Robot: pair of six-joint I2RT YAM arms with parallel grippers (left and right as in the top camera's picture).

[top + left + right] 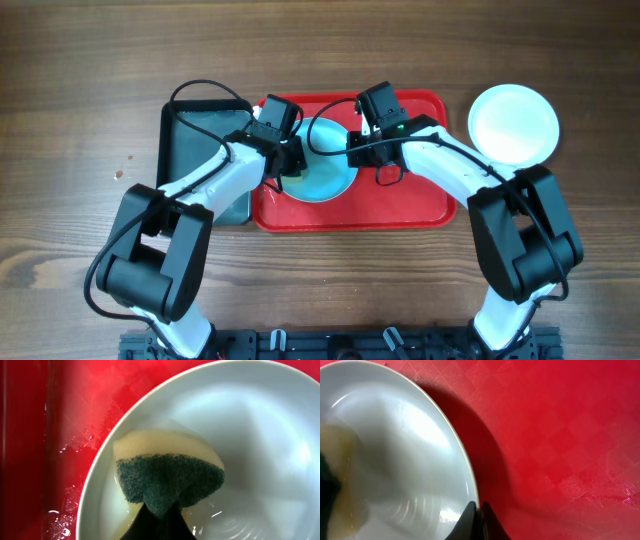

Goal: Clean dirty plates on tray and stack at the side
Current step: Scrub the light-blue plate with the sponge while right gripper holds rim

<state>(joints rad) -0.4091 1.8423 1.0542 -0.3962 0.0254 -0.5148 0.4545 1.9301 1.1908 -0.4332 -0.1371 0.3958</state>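
Observation:
A pale aqua-blue plate (325, 172) lies on the red tray (420, 205) between my two grippers. My left gripper (283, 165) is shut on a yellow sponge with a green scouring face (167, 472) and presses it onto the plate's wet floor (260, 455). My right gripper (360, 150) is shut on the plate's right rim (470, 480), one finger inside and one outside (477, 512). A white plate (513, 123) sits on the table to the right of the tray. Any third plate is hidden.
A black basin (200, 135) stands against the tray's left side, partly under my left arm. The tray floor (65, 460) to the left of the plate is wet with droplets. Bare wooden table (80, 120) surrounds everything.

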